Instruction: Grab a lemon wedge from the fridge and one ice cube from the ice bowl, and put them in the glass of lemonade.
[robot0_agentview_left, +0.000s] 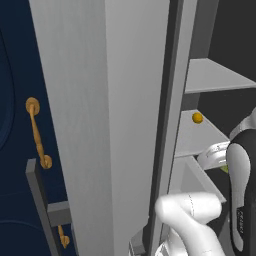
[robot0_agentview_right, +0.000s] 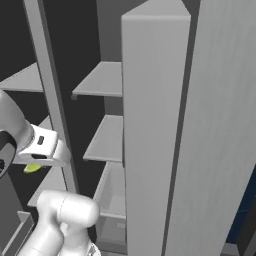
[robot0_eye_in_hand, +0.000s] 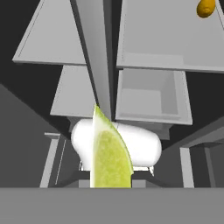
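The lemon wedge (robot0_eye_in_hand: 109, 153) stands pinched in the closed gripper (robot0_eye_in_hand: 110, 186), held in open air in front of the fridge (robot0_agentview_left: 100, 125) interior, clear of the grey shelves (robot0_eye_in_hand: 175, 39). A small orange fruit (robot0_agentview_left: 197, 118) sits on a shelf well apart. The open fridge door's edge stands close beside the arm (robot0_agentview_left: 240, 190).
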